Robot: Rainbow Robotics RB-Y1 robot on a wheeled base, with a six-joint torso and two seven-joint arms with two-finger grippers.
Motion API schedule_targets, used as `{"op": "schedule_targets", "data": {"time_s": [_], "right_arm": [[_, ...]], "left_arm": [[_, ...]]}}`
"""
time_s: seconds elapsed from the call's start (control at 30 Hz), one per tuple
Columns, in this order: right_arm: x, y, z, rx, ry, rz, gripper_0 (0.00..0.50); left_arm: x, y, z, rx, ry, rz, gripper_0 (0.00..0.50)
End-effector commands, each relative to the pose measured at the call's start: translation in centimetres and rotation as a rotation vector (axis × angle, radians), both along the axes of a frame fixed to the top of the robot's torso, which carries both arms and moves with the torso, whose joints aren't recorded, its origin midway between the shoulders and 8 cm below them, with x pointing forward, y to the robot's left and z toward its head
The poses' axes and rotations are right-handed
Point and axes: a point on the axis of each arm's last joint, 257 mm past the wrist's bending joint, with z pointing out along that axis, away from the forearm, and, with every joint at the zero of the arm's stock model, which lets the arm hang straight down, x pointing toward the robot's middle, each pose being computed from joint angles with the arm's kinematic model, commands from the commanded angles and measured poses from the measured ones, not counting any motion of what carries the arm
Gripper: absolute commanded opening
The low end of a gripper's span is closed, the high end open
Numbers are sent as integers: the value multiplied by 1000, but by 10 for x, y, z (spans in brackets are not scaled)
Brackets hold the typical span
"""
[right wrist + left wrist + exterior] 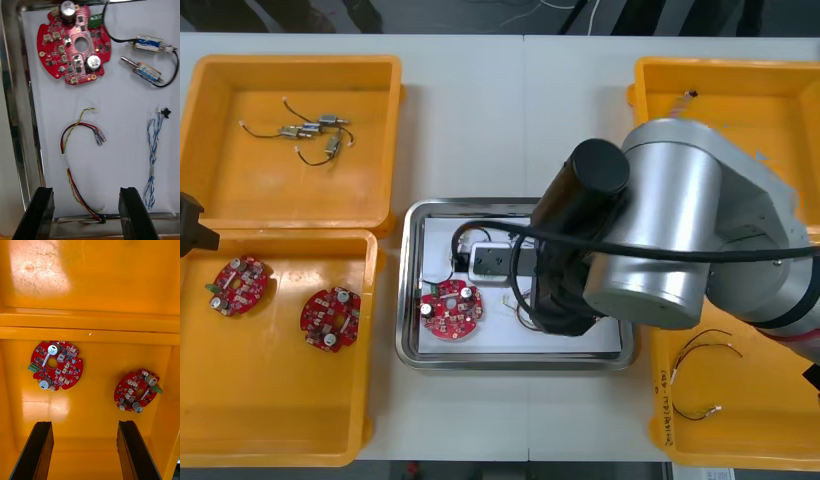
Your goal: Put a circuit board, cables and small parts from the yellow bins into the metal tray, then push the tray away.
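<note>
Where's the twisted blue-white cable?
Right wrist view: blue-white cable lies in the metal tray, beside the red and yellow cable, just ahead of the open right gripper.

The light table is pale and plain, and a thin straight seam runs across it from its far edge toward its middle. Beyond the far edge lies a dark floor, where thin pale cords lie loose close to the seam's far end. A narrow dark strip shows past the table's near edge.
</note>
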Motion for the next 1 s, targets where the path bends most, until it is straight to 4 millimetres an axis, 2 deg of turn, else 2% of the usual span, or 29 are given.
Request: {"op": "schedule_targets", "data": {"time_s": [0.03, 0.33, 0.53, 1.0], "right_arm": [[-6, 20, -10, -60, -18, 165, 500], [-32, 32, -42, -78, 93, 208, 500], [-45, 34, -53, -70, 128, 208, 500], [-52, 32, -83, -78, 105, 145, 500]], "left_arm": [[-5, 11, 11, 68, -16, -48, 500], [-5, 11, 11, 68, -16, -48, 500], [-5, 11, 11, 68, -16, -48, 500], [-5, 11, 11, 68, -16, -48, 500]]}}
